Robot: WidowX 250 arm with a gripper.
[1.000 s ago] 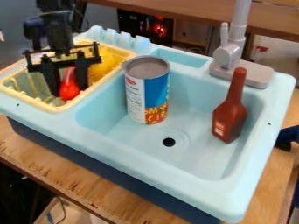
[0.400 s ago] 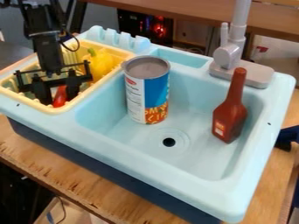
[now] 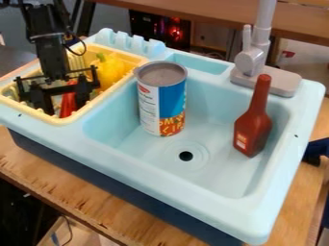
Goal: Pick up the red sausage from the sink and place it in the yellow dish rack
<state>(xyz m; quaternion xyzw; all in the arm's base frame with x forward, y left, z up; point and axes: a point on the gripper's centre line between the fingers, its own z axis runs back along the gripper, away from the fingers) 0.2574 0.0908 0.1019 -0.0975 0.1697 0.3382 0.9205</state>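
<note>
Low over the yellow dish rack (image 3: 72, 117), at the sink's left, hangs the black gripper (image 3: 63, 107), open with its fingers pointing down into the rack. A red object (image 3: 68, 102) stands between the fingers, close to the right one; the gripper hides part of it, and contact cannot be told. Behind and to the right, a yellow object with a green stem (image 3: 111, 69) lies in the same rack.
The light blue toy sink (image 3: 128, 161) holds a tall can (image 3: 162, 101) at its left and a brown-red bottle (image 3: 253, 127) at its right. A grey faucet (image 3: 257, 55) rises at the back. The wooden counter (image 3: 83, 199) runs along the front.
The gripper has moved left and down in the rack, and its fingers stand slightly wider. The red object has shifted a little left and lower. Can and bottle have not moved.
</note>
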